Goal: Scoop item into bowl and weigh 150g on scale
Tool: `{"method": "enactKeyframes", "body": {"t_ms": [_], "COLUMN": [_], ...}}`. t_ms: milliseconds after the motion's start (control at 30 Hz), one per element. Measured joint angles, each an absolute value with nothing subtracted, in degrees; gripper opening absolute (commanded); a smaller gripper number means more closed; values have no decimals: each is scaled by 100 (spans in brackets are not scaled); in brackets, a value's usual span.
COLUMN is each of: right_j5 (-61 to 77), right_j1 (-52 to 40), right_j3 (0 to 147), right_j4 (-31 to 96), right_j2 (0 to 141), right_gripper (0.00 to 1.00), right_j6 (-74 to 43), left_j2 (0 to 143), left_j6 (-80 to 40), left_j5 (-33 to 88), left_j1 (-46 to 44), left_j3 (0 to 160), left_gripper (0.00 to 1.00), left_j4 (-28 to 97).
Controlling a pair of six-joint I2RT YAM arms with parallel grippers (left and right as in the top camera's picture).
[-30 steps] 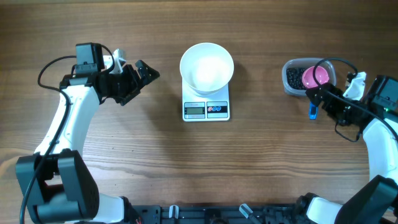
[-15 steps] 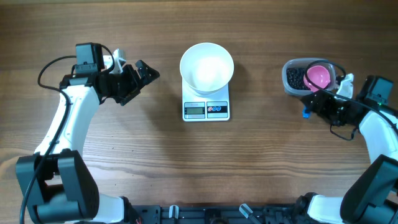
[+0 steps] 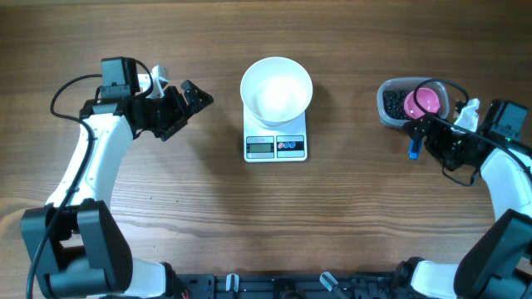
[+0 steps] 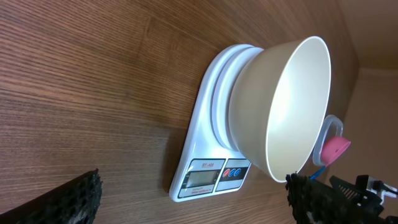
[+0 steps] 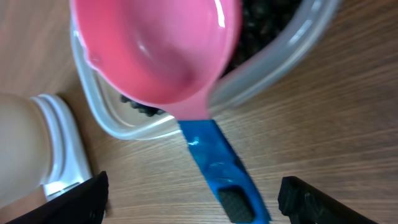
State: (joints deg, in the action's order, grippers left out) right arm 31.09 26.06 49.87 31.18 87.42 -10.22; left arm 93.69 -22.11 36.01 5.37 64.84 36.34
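Seen from overhead, the right end effector (image 3: 422,137) is hovering at the 6 o'clock edge of the clear tub (image 3: 384,116), where the item (image 3: 392,102) is lying as a dark heap under a pink scoop (image 5: 155,50). The scoop's blue handle (image 5: 214,158) is sticking out over the tub wall, its long axis running from about 12 o'clock down to 6 o'clock. In the right wrist view it is passing between the two fingers, which are standing spread wide and clear of it on both sides, so nothing is being pinched. The right arm is by far the nearer one, reaching in low from 3 o'clock. The bowl (image 3: 277,90) is sitting empty on the scale (image 3: 276,146) toward 9 o'clock of the tub, mid-tabletop (image 3: 349,216). The left end effector (image 3: 195,95) is waiting spread at the bowl's 9 o'clock, holding nothing.
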Motion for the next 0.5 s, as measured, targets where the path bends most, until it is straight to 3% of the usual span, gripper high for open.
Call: {"method": "enactKeyframes", "body": {"t_ms": [500], "right_j5": [2897], "right_j1": [2060], "right_j3": [4987], "right_j4": [3129], "right_j2": [8976], "right_gripper": [80], "right_j6": [-587], "left_j2": [9369], "left_j6": [-2211], "left_j5": [3601], "left_j1": [537], "left_j3": [6484], "left_gripper": [100], "left_j4": [3634]}}
